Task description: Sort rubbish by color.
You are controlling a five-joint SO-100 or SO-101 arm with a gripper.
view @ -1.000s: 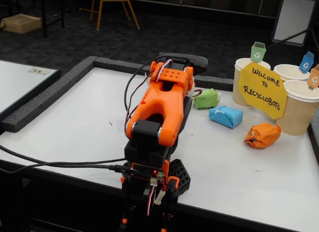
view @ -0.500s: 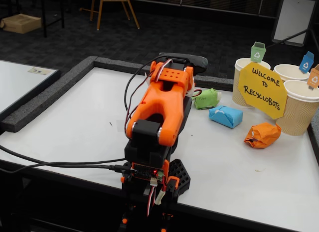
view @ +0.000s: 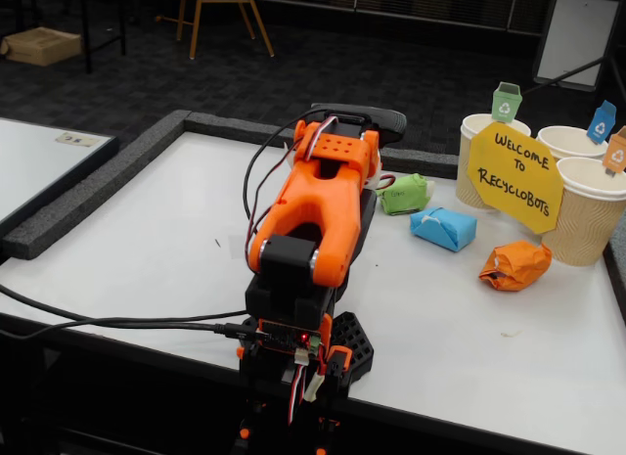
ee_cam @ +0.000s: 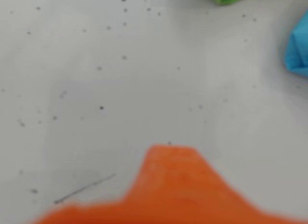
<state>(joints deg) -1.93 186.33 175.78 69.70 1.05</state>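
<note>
Nothing sorted yet: arm folded at the bench's near edge.
End effector (ee_cam: 169, 185) shows only as an orange blur at the wrist view's bottom; its opening I cannot tell. Green wad (view: 405, 194), blue wad (view: 443, 228) and orange wad (view: 515, 265) lie right of centre, before the cups (view: 585, 212), whose insides are hidden.

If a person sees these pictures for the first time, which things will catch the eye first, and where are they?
In the fixed view, the folded orange arm stands out first, at the near edge of the white table. Next comes the yellow sign at the far right, leaning against beige paper cups. In front of them, lying apart on the table, are the green wad, the light blue wad and the orange wad.
</note>
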